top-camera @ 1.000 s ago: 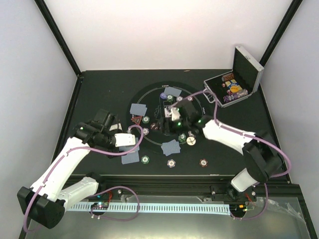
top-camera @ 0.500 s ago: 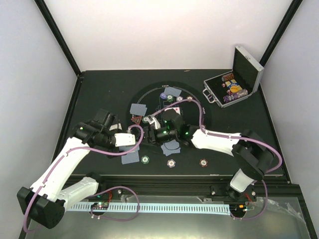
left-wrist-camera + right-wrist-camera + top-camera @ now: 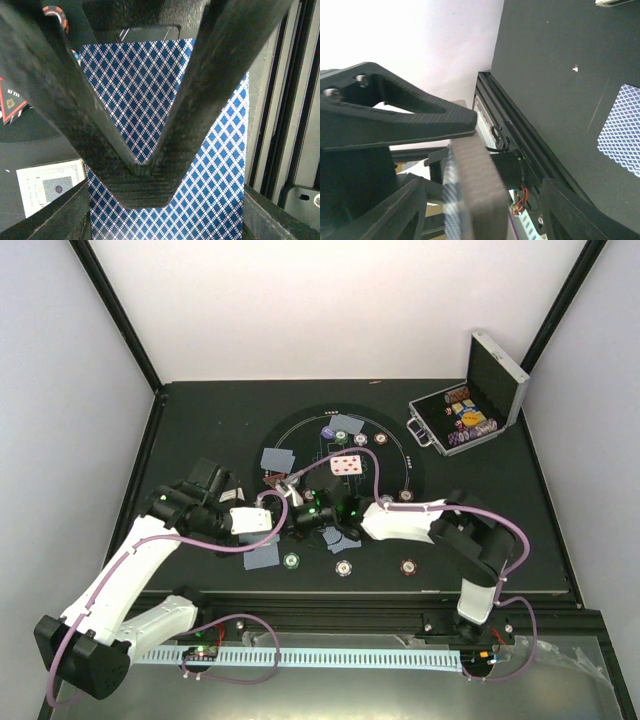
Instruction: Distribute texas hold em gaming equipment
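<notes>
Your black two-finger left gripper (image 3: 142, 187) sits pinched closed, mid-left; your white right arm (image 3: 405, 520) stretches left, right gripper (image 3: 300, 513) close beside it.

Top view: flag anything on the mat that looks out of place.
One card lies face up, red pips showing and slightly askew, near the middle of the black mat, while the other cards around it show blue-grey backs. Nothing looks spilled or damaged.
</notes>
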Available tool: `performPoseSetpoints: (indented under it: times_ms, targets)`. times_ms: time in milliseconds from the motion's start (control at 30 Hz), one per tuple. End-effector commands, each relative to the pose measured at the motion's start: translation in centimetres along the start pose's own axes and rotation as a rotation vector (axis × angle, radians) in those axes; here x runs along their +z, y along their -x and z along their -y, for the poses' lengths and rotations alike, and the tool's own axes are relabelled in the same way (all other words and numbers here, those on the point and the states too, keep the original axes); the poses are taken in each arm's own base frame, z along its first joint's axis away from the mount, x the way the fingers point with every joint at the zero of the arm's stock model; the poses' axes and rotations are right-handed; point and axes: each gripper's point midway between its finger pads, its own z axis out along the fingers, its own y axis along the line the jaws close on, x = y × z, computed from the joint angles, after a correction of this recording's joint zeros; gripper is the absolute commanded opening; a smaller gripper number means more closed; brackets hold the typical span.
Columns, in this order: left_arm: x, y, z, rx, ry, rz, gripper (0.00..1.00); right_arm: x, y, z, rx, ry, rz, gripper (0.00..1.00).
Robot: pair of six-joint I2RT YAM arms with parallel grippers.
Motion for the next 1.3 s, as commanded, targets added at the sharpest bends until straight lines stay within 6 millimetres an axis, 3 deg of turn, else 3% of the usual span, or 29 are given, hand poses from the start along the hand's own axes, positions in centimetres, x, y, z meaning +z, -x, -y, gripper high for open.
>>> performPoseSetpoints:
  times_ms: [0,200,533,667,1067,1267]
  targets:
    - [-1.4,1.0,-0.6,0.021,0.040,0.029,0.01,1.1,0.5,-1.0,0.001,0.056,-0.005,0.63]
    - [-1.6,1.1,-0.6,0.023,0.038,0.031,0.01,1.4,0.5,0.8,0.028,0.021,-0.003,0.55]
    - [-1.9,1.2,-0.6,0.029,0.047,0.035,0.01,-0.8,-0.1,5.0,0.073,-0.057,0.022,0.46]
    - [-1.9,1.1,-0.6,0.029,0.049,0.033,0.01,-1.7,0.0,4.9,0.071,-0.063,0.035,0.43]
    - [-1.6,0.9,-0.6,0.027,0.048,0.026,0.02,-3.8,0.4,1.2,0.018,-0.020,0.054,0.44]
    - [-1.4,0.9,-0.6,0.023,0.040,0.026,0.02,-5.0,0.4,1.1,0.003,-0.060,0.067,0.21]
